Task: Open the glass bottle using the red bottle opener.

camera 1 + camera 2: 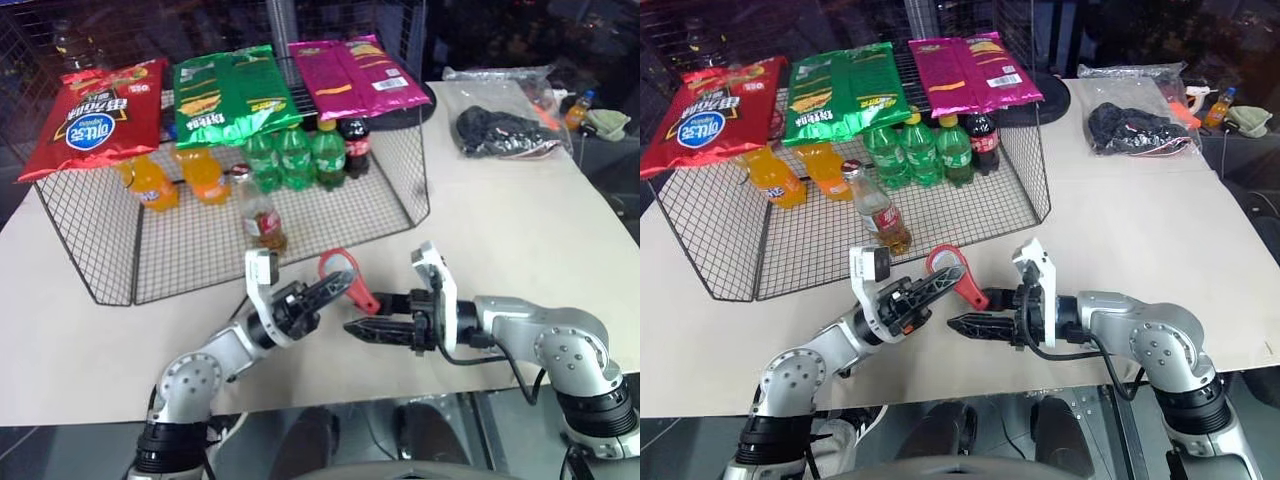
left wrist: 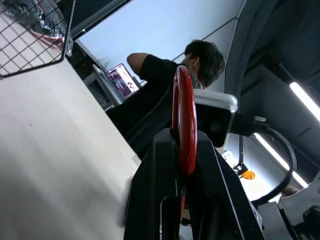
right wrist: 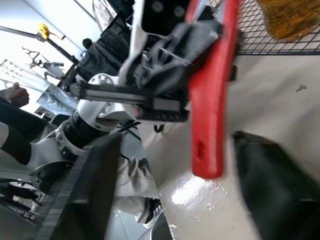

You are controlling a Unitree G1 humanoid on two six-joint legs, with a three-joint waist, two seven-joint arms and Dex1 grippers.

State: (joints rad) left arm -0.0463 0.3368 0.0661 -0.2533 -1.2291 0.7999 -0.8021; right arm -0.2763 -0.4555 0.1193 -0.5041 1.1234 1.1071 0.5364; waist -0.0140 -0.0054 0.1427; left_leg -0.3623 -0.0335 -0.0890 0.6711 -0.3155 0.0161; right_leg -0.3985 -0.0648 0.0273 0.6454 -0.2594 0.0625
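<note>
The glass bottle (image 1: 262, 215), clear with amber liquid, a red-and-white label and a metal cap, stands upright at the front of the wire basket (image 1: 412, 180). My left gripper (image 1: 333, 286) is shut on the red bottle opener (image 1: 346, 274) and holds it above the table in front of the bottle, loop head up and handle end slanting down to the right. My right gripper (image 1: 358, 327) points left just below that handle end. In the right wrist view its fingers (image 3: 95, 180) stand apart on either side of the opener's handle (image 3: 207, 125), open and not touching it.
The basket also holds orange soda bottles (image 1: 180, 180), green bottles (image 1: 295, 158) and a dark cola bottle (image 1: 356, 148), with red, green and magenta snack bags (image 1: 230, 95) lying on top. A bagged black item (image 1: 500, 130) lies at the back right. A person (image 2: 165, 85) sits beyond the table.
</note>
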